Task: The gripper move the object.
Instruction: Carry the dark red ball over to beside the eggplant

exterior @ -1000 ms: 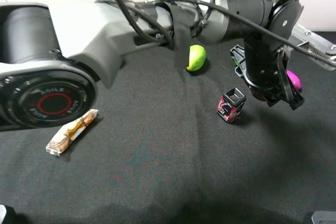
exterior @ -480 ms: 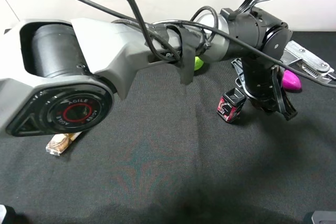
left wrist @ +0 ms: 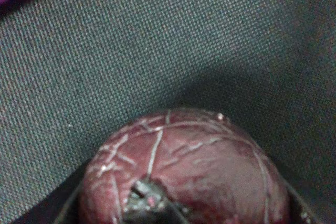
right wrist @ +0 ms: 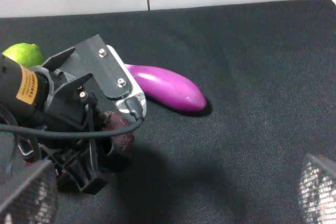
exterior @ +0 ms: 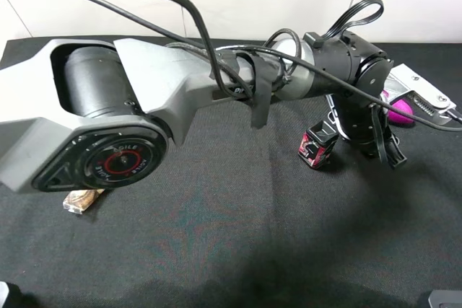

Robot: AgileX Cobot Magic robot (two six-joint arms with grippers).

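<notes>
One second on, the left gripper (exterior: pixel 372 143) has dropped to the black cloth (exterior: pixel 216 250) between the black-and-red box (exterior: pixel 317 146) and the purple eggplant (exterior: pixel 401 112), its jaws closed round the object (left wrist: pixel 184 171), so set-down looks near.

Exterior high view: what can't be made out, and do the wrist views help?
Maroon ball: hidden by the left end effector in exterior high; cropped by the left wrist view's edge.
Lime: behind the arm in exterior high; right wrist shows it.
Snack packet: mostly under the arm.
</notes>
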